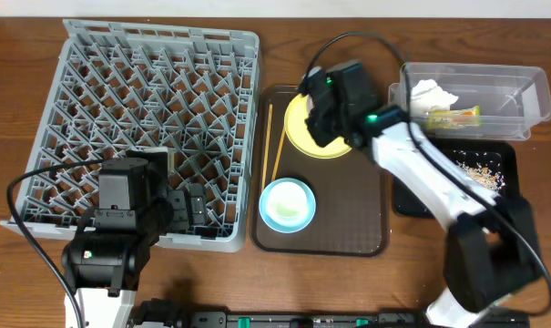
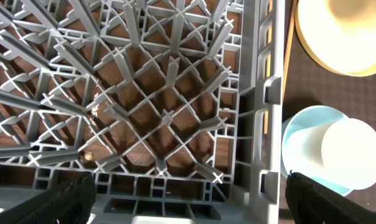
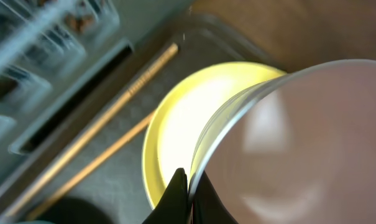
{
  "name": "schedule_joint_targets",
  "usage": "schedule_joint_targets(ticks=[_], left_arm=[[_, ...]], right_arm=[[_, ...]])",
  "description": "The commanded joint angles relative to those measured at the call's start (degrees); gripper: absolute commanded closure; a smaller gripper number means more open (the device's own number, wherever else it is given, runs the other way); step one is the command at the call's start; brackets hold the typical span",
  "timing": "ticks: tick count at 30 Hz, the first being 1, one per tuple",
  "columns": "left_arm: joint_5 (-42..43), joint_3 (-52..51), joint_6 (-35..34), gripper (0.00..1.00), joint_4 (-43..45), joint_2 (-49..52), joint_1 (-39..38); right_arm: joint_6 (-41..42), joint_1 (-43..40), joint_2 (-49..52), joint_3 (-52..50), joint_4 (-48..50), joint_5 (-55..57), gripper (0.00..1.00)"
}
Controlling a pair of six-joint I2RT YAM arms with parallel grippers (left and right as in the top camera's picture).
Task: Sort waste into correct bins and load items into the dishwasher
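My right gripper [image 3: 186,177] is shut on the rim of the cream-white bowl [image 3: 299,143], held tilted above the yellow plate [image 3: 169,130]. In the overhead view this gripper [image 1: 330,114] covers most of the plate [image 1: 298,138] and hides the bowl. Two wooden chopsticks [image 1: 268,146] lie along the left side of the brown tray. A light blue bowl [image 1: 287,202] holds a small white cup [image 2: 352,152]. My left gripper [image 2: 194,208] is open, with nothing between its fingers, over the near right corner of the grey dishwasher rack [image 1: 147,109].
The brown serving tray [image 1: 348,228] carries the plate, chopsticks and blue bowl. A clear tub [image 1: 507,87] at the back right holds a white tissue [image 1: 432,91] and a green-and-yellow wrapper [image 1: 454,115]. A black tray [image 1: 412,196] in front of it holds rice scraps [image 1: 480,173].
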Motion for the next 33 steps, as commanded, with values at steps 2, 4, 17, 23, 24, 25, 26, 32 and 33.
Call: schedule_joint_targets(ticks=[2, 4, 17, 23, 24, 25, 26, 32, 33], left_arm=[[0.5, 1.0, -0.3, 0.02, 0.0, -0.1, -0.1], [0.5, 1.0, -0.3, 0.02, 0.0, -0.1, -0.1], [0.5, 1.0, -0.3, 0.02, 0.0, -0.1, -0.1], [0.5, 1.0, -0.3, 0.02, 0.0, -0.1, -0.1], [0.6, 1.0, -0.3, 0.02, 0.0, -0.1, -0.1], [0.5, 1.0, -0.3, 0.02, 0.0, -0.1, -0.1], [0.5, 1.0, -0.3, 0.02, 0.0, -0.1, -0.1], [0.6, 1.0, -0.3, 0.02, 0.0, -0.1, -0.1], [0.6, 1.0, -0.3, 0.02, 0.0, -0.1, -0.1]], right_arm=[[-2.1, 1.6, 4.9, 0.9, 1.1, 2.3, 0.99], [-2.1, 1.9, 6.1, 0.9, 1.3, 2.3, 0.99], [-0.9, 2.1, 3.5, 1.6, -2.3, 0.9, 0.68], [3.0, 2.1, -8.1, 2.9, -10.7, -6.6, 0.52], [3.5, 2.1, -9.0, 2.9, -12.0, -8.8, 0.51], [4.0, 2.2, -9.6, 2.9, -13.5, -11.0, 0.52], [4.2, 2.3, -9.8, 2.9, -15.0, -12.7, 0.52], [5.2, 4.2, -8.4, 1.6, -23.9, -16.9, 0.68], [5.8, 4.6, -8.0, 1.1, -24.5, -16.8, 0.68]])
